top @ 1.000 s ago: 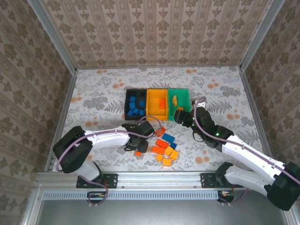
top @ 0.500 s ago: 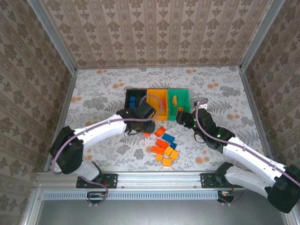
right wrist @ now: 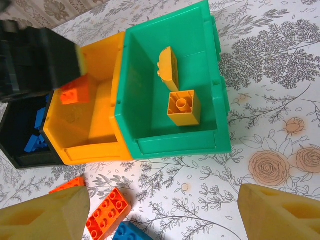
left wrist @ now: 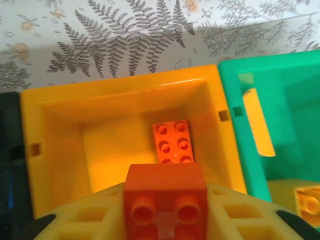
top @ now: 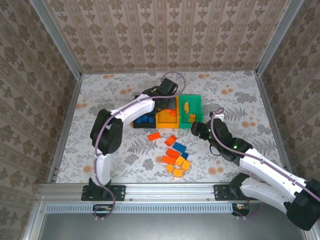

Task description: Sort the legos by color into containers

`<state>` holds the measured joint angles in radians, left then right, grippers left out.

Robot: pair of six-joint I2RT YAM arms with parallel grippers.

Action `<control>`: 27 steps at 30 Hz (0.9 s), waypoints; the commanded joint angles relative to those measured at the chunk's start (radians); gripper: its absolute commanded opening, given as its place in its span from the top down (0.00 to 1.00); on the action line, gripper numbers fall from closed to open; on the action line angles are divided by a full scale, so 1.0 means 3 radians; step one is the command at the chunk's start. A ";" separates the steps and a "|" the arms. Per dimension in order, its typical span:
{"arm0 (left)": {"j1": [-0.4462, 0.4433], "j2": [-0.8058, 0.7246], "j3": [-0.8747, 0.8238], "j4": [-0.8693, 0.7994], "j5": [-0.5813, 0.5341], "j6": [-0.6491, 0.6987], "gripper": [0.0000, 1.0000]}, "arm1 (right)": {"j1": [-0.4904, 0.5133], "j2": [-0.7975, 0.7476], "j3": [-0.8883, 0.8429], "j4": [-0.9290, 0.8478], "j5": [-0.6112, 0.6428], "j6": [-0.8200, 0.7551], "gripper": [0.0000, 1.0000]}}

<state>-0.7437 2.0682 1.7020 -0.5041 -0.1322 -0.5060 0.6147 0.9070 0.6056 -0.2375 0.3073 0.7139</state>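
Left pincer (left wrist: pixel 165 227) is clamping a red-orange brick (left wrist: pixel 165 186) above the yellow-orange bin (left wrist: pixel 120 87); right pincer (right wrist: pixel 160 215) is hovering wide and empty, roughly ten bricks (top: pixel 176 159) lying unsorted on the bench (top: pixel 240 95)

I count three bins: one black bin (right wrist: pixel 15 126), one yellow bin (right wrist: pixel 87 147) and one green bin (right wrist: pixel 175 145). The green bin has two yellow bricks (right wrist: pixel 183 107) in it. The yellow bin has one red brick (left wrist: pixel 173 142) inside, and a second red brick (left wrist: pixel 165 197) is held over it. The loose pile (top: pixel 176 159) has two blue bricks (top: pixel 179 147).
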 commanded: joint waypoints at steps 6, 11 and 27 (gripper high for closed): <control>-0.0066 -0.0083 0.0176 -0.0092 0.0066 -0.0011 0.33 | -0.0019 0.0000 -0.0060 -0.0191 -0.0277 -0.0089 0.20; -0.0227 -0.0689 -0.0241 0.0209 0.0214 -0.0006 0.11 | 0.0010 0.0259 -0.0086 -0.0122 -0.0650 -0.0197 0.21; -0.0705 -0.2883 -0.2600 0.0440 -0.0286 -0.0385 0.00 | 0.0528 0.1942 0.0435 -0.0135 -0.0325 -0.0206 0.25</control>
<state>-0.9489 1.2629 0.9890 -0.3489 -0.1520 -0.5621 0.7704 1.4540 0.6964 -0.2581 0.1429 0.6327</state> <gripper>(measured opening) 0.997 0.751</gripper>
